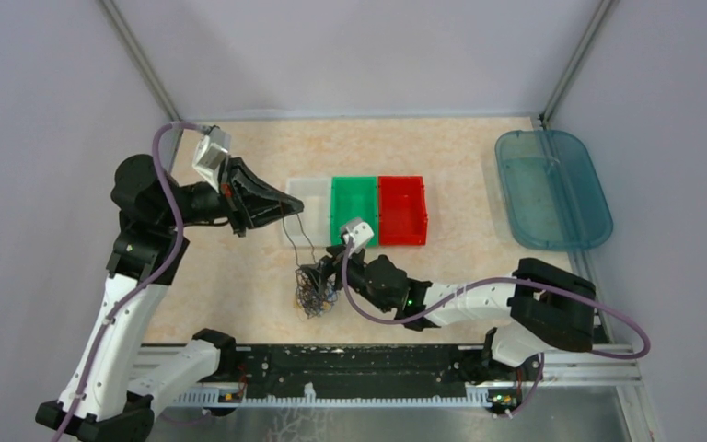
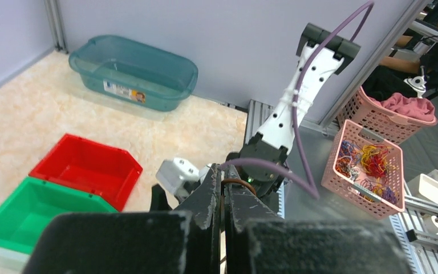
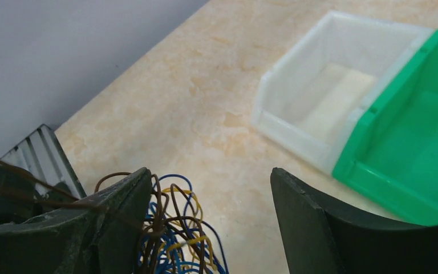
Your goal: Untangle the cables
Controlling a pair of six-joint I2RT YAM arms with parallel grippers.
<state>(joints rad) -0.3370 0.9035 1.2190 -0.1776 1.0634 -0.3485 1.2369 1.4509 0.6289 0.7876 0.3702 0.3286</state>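
Note:
The cables (image 1: 315, 295) hang as a small tangle of brown, blue and yellow wires above the table in front of the bins. My left gripper (image 1: 287, 203) is raised above the white bin and shut on a thin brown wire (image 1: 308, 241) that runs down to the tangle. Its loop shows between the closed fingers in the left wrist view (image 2: 240, 184). My right gripper (image 1: 320, 274) is open and low at the tangle. In the right wrist view (image 3: 211, 174) the wires (image 3: 174, 240) press against its left finger (image 3: 120, 205), and a brown strand crosses over it.
White (image 1: 306, 195), green (image 1: 354, 207) and red (image 1: 401, 210) bins stand in a row behind the tangle. A teal tub (image 1: 552, 189) sits at the right back. A pink basket of more wires and one with cloth stand off the table. Grey walls enclose three sides.

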